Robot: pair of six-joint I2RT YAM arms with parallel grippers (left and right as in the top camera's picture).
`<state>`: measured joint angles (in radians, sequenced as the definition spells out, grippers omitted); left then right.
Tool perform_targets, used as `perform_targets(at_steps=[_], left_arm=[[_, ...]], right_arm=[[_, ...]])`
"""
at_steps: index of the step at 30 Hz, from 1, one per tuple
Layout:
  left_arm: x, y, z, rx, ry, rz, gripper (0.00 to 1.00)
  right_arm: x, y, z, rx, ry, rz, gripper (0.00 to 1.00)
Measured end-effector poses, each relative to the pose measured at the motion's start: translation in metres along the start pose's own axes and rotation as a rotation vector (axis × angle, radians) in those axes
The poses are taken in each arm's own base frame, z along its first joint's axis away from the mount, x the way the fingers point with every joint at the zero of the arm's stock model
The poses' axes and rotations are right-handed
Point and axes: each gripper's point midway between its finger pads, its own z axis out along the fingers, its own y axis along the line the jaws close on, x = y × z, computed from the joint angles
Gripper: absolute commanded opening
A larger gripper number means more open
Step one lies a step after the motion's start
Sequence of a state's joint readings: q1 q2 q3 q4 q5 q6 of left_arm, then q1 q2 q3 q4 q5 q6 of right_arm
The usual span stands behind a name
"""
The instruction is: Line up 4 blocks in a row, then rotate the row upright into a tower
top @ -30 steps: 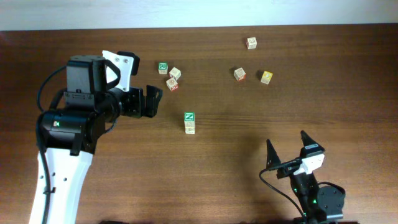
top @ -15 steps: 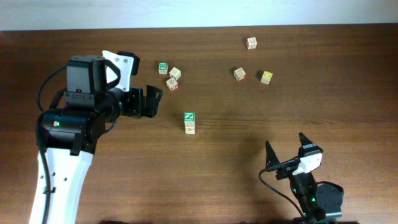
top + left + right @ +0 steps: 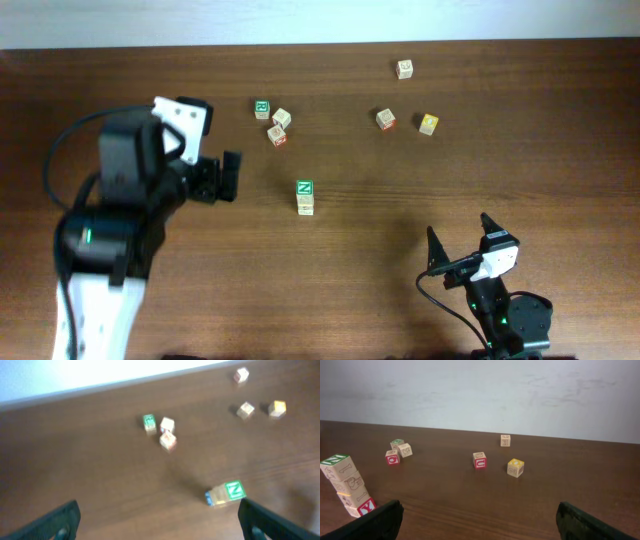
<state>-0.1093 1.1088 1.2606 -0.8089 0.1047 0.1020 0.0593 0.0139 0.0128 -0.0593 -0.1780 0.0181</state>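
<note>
Our left gripper point(image 3: 230, 175) and right gripper point(image 3: 460, 227) both gape wide, holding nothing. The leaning stack of small wooden alphabet cubes point(image 3: 305, 198), green "N" topmost, stands on the brown wooden table point(image 3: 400, 300) between them.

On your dark wooden table point(image 3: 520, 180), seen from overhead, the green "R" cube point(image 3: 262, 107) sits at about 11 o'clock from the middle. The yellow-faced cube point(image 3: 428, 124) sits at about 2 o'clock, well apart from it. Beyond the table's far edge you have a pale wall point(image 3: 470, 390).

Six loose cubes point(image 3: 385, 119), four stacked cubes point(image 3: 305, 196), two tools point(image 3: 234, 176) point(image 3: 459, 226).
</note>
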Motion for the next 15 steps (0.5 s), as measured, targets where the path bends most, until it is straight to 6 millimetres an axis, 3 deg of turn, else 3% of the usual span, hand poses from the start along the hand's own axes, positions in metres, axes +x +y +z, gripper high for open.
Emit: perform_targets(at_steps=[3,6,9,15], left_arm=[[0.001,0.009,-0.022,-0.060,-0.183,0.053,0.99],[0.030,0.016,-0.036,-0.126,-0.327,0.075,0.99],[0.064,0.019,-0.035,-0.173,-0.406,0.084,0.99],[0.114,0.021,-0.020,-0.227,-0.539,0.097,0.99]], right_arm=[[0.000,0.000,0.000,0.000,0.000,0.000,0.98],[0.000,0.000,0.000,0.000,0.000,0.000,0.98],[0.000,0.000,0.000,0.000,0.000,0.000,0.98],[0.000,0.000,0.000,0.000,0.000,0.000,0.98]])
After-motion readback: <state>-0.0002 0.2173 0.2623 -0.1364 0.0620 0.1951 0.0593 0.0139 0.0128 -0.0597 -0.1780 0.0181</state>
